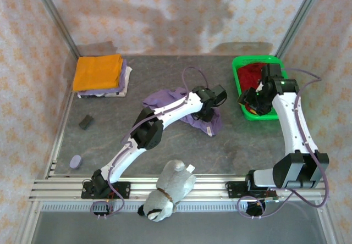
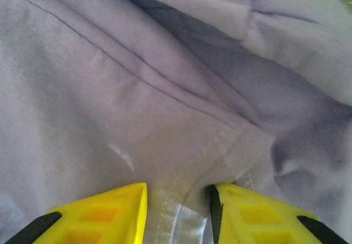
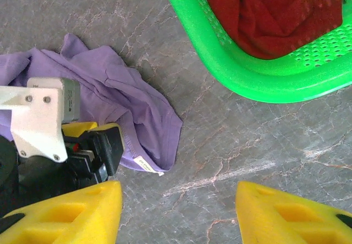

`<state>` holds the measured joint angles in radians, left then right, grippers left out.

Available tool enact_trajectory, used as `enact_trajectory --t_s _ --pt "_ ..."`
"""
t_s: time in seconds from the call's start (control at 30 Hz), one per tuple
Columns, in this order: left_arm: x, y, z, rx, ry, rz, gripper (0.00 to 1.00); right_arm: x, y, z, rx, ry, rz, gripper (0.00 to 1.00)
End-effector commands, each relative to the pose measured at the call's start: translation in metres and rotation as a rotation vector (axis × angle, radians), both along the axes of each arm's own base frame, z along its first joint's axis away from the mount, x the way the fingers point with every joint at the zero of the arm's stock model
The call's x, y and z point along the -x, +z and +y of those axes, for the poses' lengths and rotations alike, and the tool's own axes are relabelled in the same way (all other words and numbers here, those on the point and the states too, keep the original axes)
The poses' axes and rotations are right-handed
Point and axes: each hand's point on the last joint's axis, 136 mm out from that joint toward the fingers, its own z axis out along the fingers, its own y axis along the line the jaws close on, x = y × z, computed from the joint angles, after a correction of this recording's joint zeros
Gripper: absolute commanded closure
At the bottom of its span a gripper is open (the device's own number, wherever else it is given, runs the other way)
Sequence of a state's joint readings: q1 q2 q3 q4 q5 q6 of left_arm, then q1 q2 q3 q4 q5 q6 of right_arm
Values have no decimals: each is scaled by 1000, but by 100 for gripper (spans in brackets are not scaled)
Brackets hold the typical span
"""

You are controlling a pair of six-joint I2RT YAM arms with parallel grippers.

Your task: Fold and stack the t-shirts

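Observation:
A crumpled lavender-purple t-shirt lies mid-table. My left gripper is pressed down into its right part. In the left wrist view the left gripper is open with its fingers partway in, and a ridge of the purple t-shirt's hem and a white tag stands between them. A dark red t-shirt lies in the green basket. My right gripper hovers open just left of the basket, over bare table. A folded orange t-shirt tops a stack at the far left.
A pale lavender folded garment shows under the orange one. The grey-and-white plush toy lies at the near edge between the arm bases. A small black block and a purple disc sit at the left. Patterned walls enclose the table.

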<state>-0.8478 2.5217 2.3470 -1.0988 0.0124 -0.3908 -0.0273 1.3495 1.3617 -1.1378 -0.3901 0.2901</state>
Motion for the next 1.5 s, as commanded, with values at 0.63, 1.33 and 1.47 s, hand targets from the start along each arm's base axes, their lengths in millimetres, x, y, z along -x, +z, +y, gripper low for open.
enact_trajectory --t_s 0.63,1.33,1.47 --pt "-17 108 126 164 295 -179 100 7 -43 61 -144 103 98 41" --pt "26 95 195 182 410 -120 100 -17 -142 157 -324 280 194 45" --pt "27 98 197 181 409 -125 100 -17 -154 170 -319 326 227 46"
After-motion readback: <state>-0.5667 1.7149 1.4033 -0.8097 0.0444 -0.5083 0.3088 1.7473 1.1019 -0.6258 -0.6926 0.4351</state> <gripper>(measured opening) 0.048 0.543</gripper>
